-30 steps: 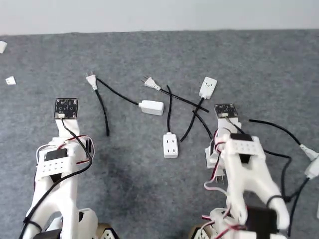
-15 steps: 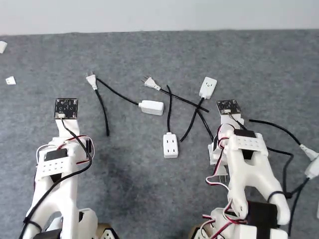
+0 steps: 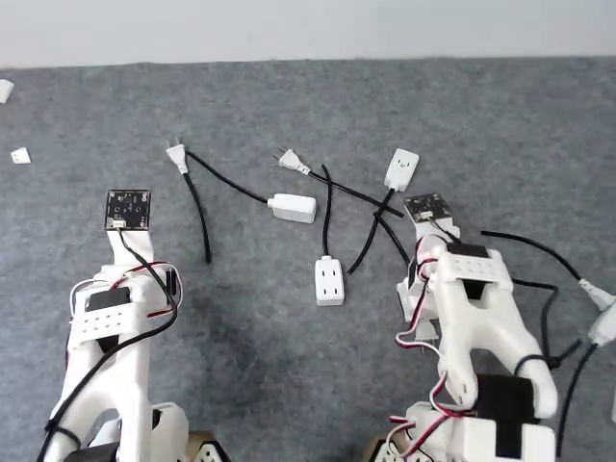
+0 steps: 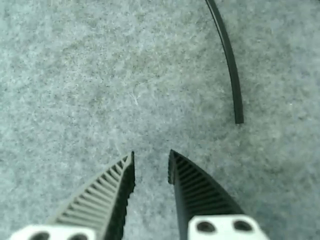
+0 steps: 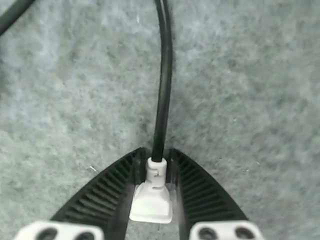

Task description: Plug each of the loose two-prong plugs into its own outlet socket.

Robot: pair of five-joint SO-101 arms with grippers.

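Our right claw [image 5: 155, 155], clamped on a white plug [image 5: 151, 200] toward the bench's [image 3: 539, 115] right front, has swung slightly toward the mid-bench socket [image 3: 329, 280], so we judge insertion next, while our left claw [image 4: 150, 159] hangs slightly open, empty.

Your left arm [image 3: 111, 327] and right arm [image 3: 476, 313] are white plastic, with black cables and red-and-white wires [image 3: 416, 332] looped along them. Each carries a small black square circuit board [image 3: 128, 209]. Your left hand [image 4: 150, 156] and right hand [image 5: 154, 151] have black, ribbed, tapering fingers [image 4: 197, 185] on white mounts [image 4: 220, 227] with screw holes.
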